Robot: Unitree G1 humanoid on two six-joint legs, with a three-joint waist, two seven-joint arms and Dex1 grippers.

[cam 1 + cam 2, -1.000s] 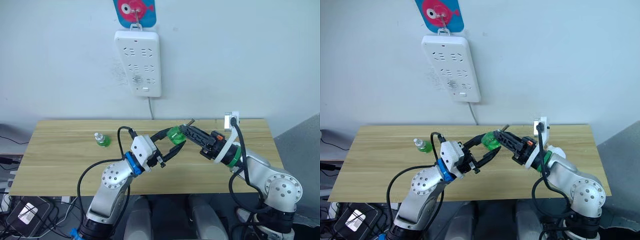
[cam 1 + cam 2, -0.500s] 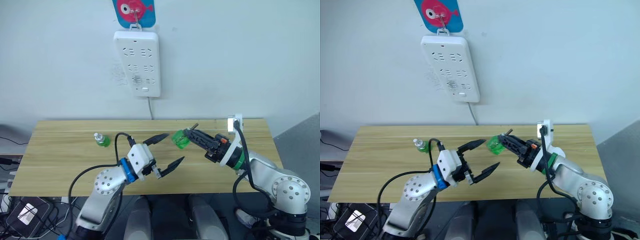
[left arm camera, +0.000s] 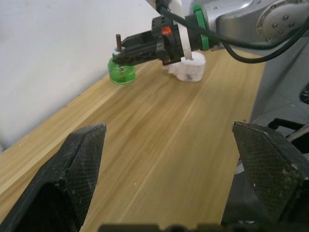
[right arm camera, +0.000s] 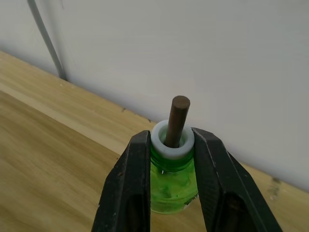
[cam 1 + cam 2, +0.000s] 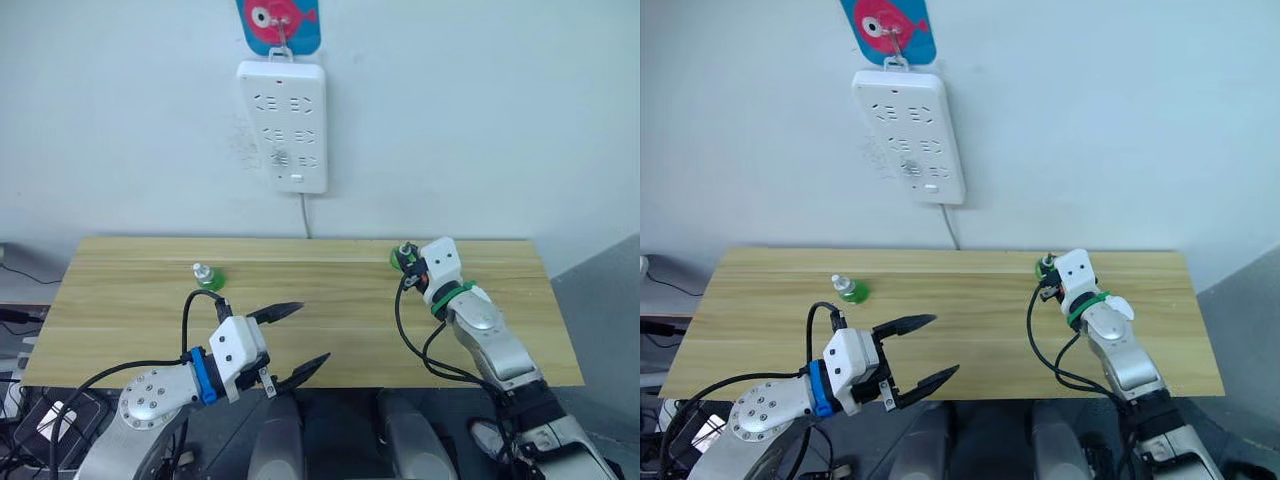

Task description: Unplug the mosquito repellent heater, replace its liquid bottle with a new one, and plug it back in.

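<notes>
Heater (image 3: 189,69) sits unplugged near the bench's far right corner; your right gripper (image 4: 170,159) clamps its liquid bottle (image 4: 171,181) there, left gripper (image 5: 290,337) wide open, empty. New one (image 5: 208,277) waits at far left.

The surface (image 5: 330,300) is a light wooden top with lengthwise grain, set against a pale wall. One capped green bottle, the new one (image 5: 208,279), stands upright on it near the far left part, well apart from everything else. Toward the far right, the left wrist view shows the white mosquito repellent heater (image 3: 189,70) resting directly on the boards. Close beside the heater, its liquid bottle (image 3: 120,71) sits at or just above the wood near the rear edge; whether it touches the surface cannot be told.
</notes>
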